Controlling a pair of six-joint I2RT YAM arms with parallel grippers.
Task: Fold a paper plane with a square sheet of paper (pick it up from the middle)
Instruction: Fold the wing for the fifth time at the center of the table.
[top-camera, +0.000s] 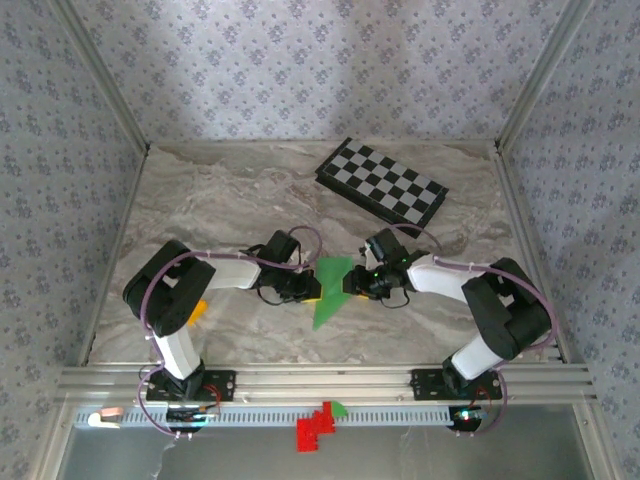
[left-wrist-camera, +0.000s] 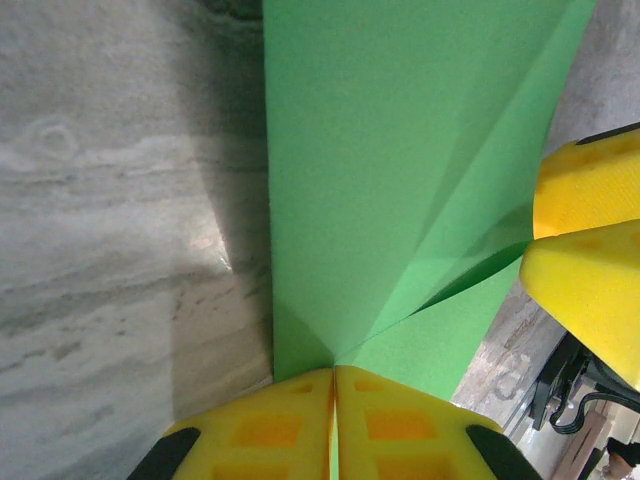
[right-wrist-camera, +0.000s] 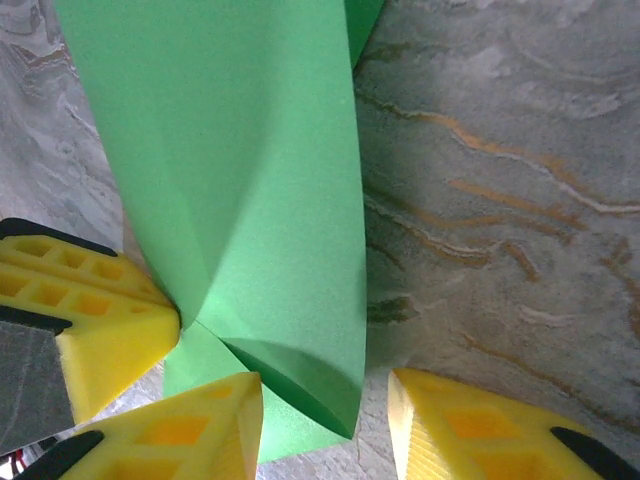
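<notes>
Left wrist view: my left pincer (left-wrist-camera: 333, 385) is clamping the green paper (left-wrist-camera: 400, 180); my right pincer (right-wrist-camera: 325, 390), gaping, is straddling its fold and should be pinching squarely.

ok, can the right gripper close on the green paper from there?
Likely yes: the right gripper is open with a folded edge of the green paper between its fingers; the left gripper, shut on it, sits alongside.
</notes>
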